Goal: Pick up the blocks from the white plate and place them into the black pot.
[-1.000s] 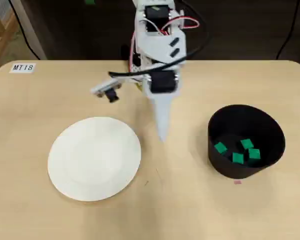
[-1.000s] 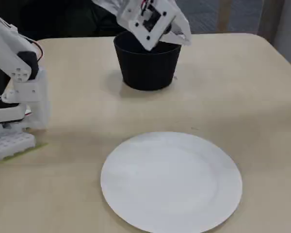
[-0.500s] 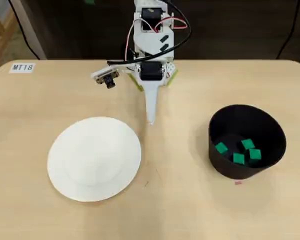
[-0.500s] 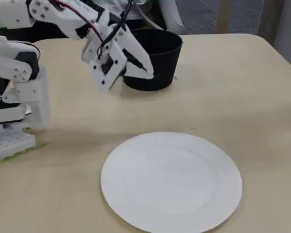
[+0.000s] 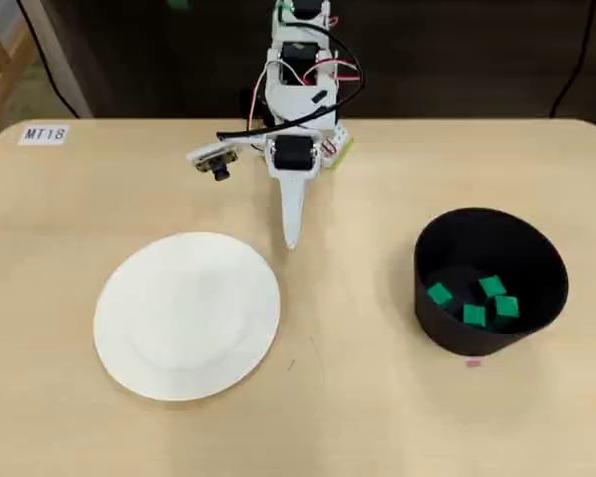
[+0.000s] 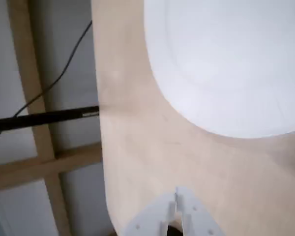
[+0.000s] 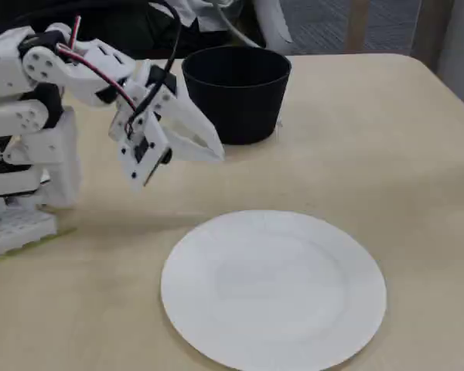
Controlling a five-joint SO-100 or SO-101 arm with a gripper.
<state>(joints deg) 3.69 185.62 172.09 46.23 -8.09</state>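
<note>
The white plate (image 5: pixel 186 314) lies bare on the table's left in the overhead view; it also shows in the wrist view (image 6: pixel 226 64) and the fixed view (image 7: pixel 272 287). The black pot (image 5: pixel 536 260) stands at the right and holds several green blocks (image 5: pixel 474 299); in the fixed view the pot (image 7: pixel 236 89) hides them. My gripper (image 5: pixel 291 237) is shut and empty, held above the table just beyond the plate's far rim, between plate and pot. It shows in the fixed view (image 7: pixel 215 151) and the wrist view (image 6: pixel 179 194).
The arm's white base (image 7: pixel 23 178) stands at the table's back edge. A small label (image 5: pixel 45 133) lies at the back left corner. Cables (image 5: pixel 318 79) hang by the arm. The table edge (image 6: pixel 101 147) and a wooden frame below show in the wrist view.
</note>
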